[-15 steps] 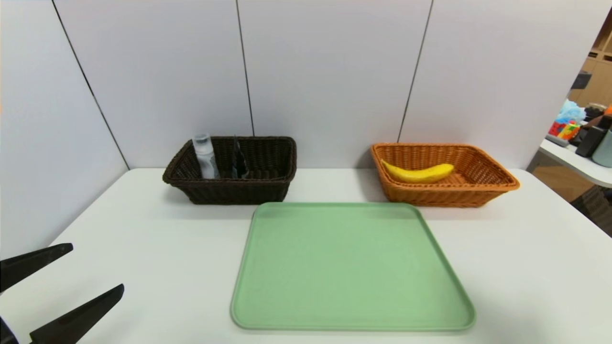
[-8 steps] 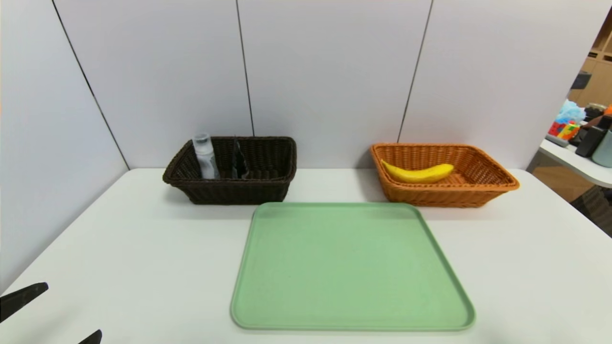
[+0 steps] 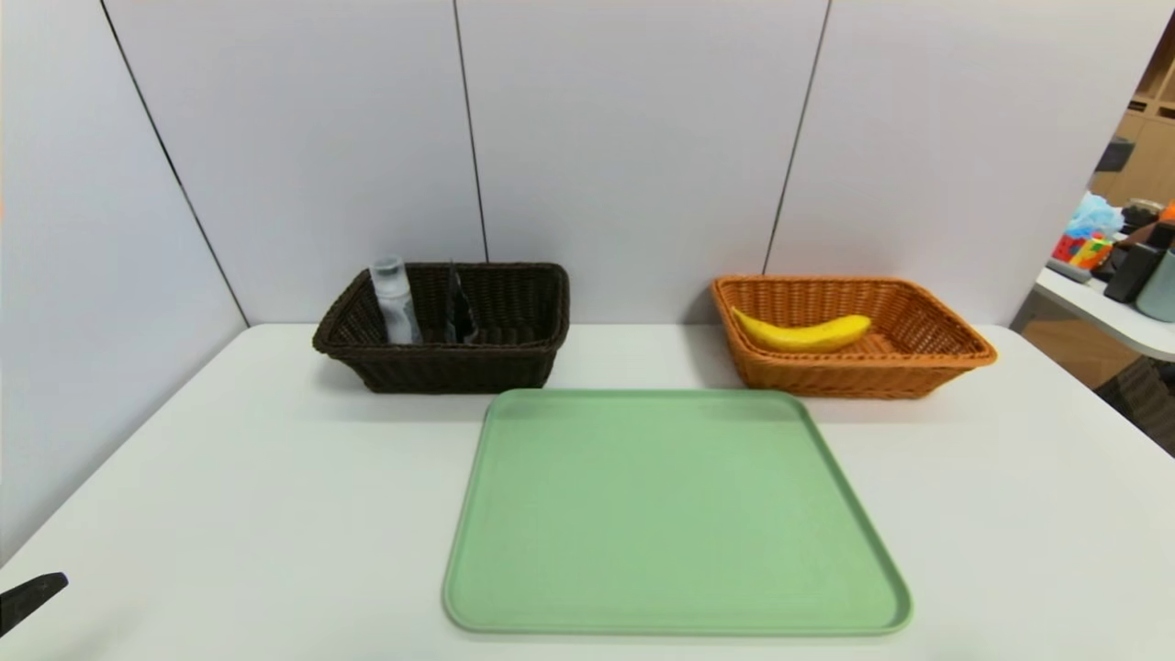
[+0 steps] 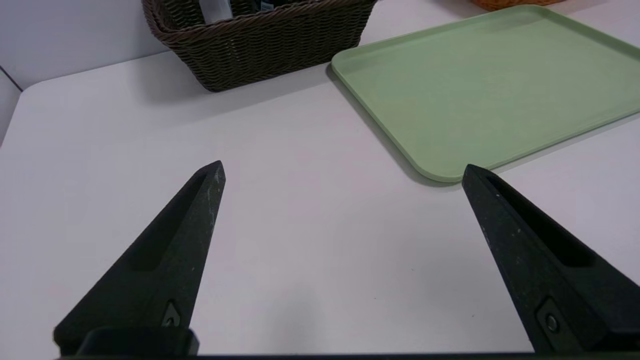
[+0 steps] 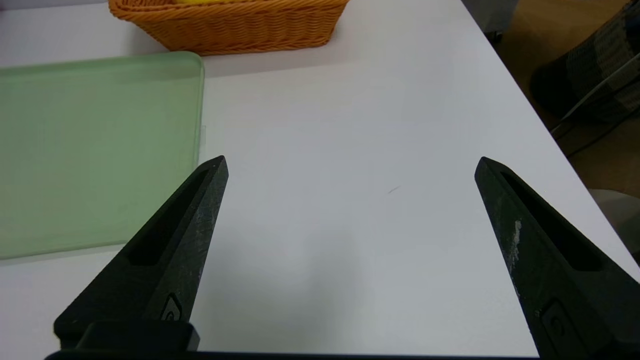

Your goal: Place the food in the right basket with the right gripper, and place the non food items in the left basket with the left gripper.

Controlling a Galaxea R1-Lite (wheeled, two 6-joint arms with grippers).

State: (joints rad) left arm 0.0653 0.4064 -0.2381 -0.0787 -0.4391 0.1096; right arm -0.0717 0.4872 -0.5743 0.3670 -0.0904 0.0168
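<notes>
- White table (image 3: 275,477) in front of pale wall panels, seen from above and in front.
- Green tray (image 3: 675,514) lying flat at the table's centre, nothing on it.
- Dark brown basket (image 3: 441,363) behind the tray's left corner, holding an upright clear bottle (image 3: 395,298) and a dark slim item (image 3: 459,308) beside it, too dim to name.
- Orange basket (image 3: 854,367) behind the tray's right corner, with a yellow banana (image 3: 803,332) lying inside against the near wall.
- Left gripper (image 4: 342,170) low over bare table near the front left edge, well apart from the brown basket; jaws spread wide, nothing between them. Only one black fingertip (image 3: 32,597) visible in the head view.
- Right gripper (image 5: 350,165) over bare table just right of the tray, well short of the orange basket; jaws spread wide, holding nothing.
- Cluttered side desk (image 3: 1102,312) past the table's right edge.
</notes>
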